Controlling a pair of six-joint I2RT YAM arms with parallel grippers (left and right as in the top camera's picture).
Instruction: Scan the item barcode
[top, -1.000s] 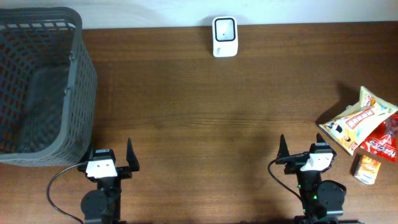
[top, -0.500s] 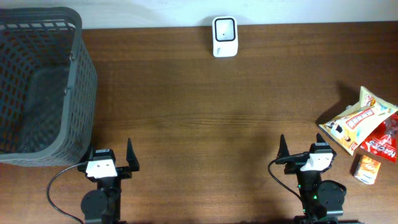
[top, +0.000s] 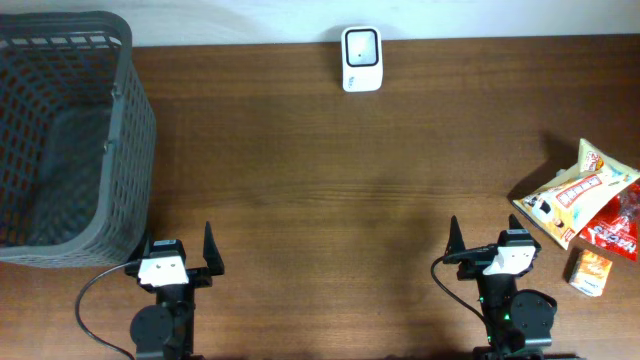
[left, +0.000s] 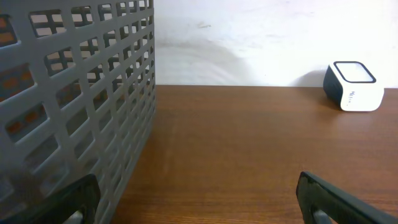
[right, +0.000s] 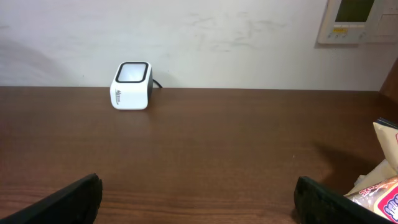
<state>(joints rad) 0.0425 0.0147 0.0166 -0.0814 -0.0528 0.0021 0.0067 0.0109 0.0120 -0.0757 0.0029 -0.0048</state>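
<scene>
Grey mesh basket (top: 135, 150) sits on wooden table (top: 320, 220).

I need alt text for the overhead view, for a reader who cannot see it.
Two robot arms sit at the near edge of a brown table, the left hand and the right hand both open and empty. A grey basket stands at the far left, a white scanner at the far edge, snack bags and an orange box at the right.
</scene>
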